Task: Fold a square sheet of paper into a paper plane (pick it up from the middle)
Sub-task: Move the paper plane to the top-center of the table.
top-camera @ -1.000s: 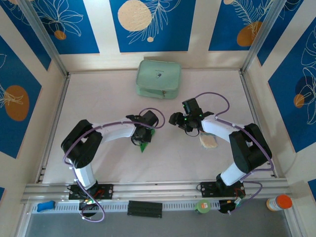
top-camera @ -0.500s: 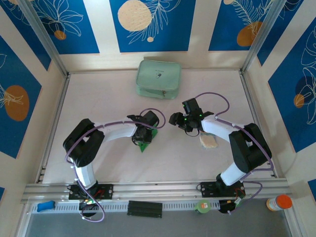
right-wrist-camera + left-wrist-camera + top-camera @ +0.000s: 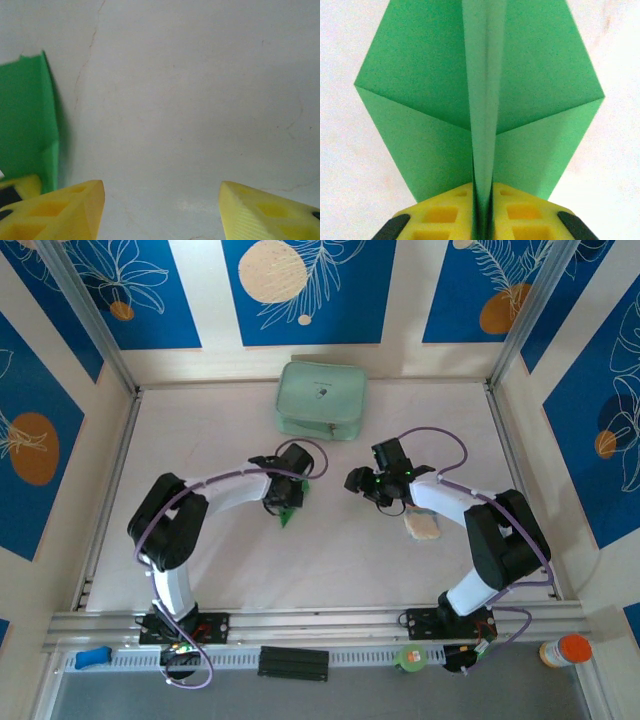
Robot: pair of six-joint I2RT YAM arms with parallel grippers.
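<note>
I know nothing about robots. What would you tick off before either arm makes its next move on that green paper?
1. Left end effector shut on the paper, pinching its raised middle fold: ok.
2. Flaps on either side of that fold look even: ok.
3. Right end effector open, nothing between its fingers: ok.
4. Right end effector apart from the paper in the top view: ok.
5. Pouch well away from the folding spot: no, it is close behind.
6. Paper lying flat on the table: cannot tell.
</note>
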